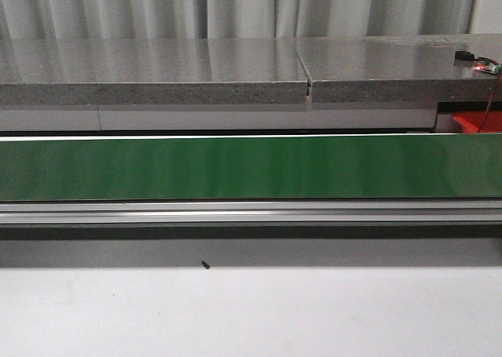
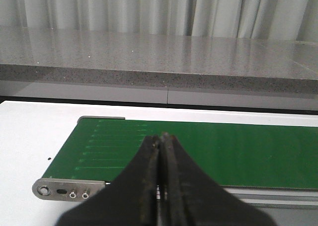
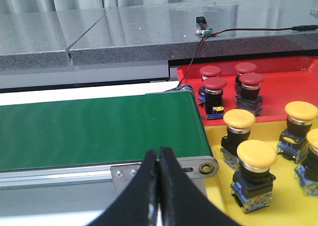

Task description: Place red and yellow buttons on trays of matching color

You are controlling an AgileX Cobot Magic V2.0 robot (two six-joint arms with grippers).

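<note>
In the right wrist view several red buttons (image 3: 215, 83) stand on the red tray (image 3: 288, 84), and several yellow buttons (image 3: 256, 154) stand on the yellow tray (image 3: 283, 186), just past the end of the green belt (image 3: 99, 131). My right gripper (image 3: 159, 151) is shut and empty, hanging by the belt's end roller beside the yellow tray. My left gripper (image 2: 160, 136) is shut on nothing above the other end of the belt (image 2: 223, 146). The front view shows a bare belt (image 1: 235, 169), a corner of the red tray (image 1: 474, 123) and neither gripper.
A grey stone counter (image 1: 157, 71) runs behind the belt. A small circuit board (image 3: 202, 31) with a red wire lies on it above the red tray. A white table (image 1: 251, 310) lies in front, with a tiny black speck (image 1: 205, 264) on it.
</note>
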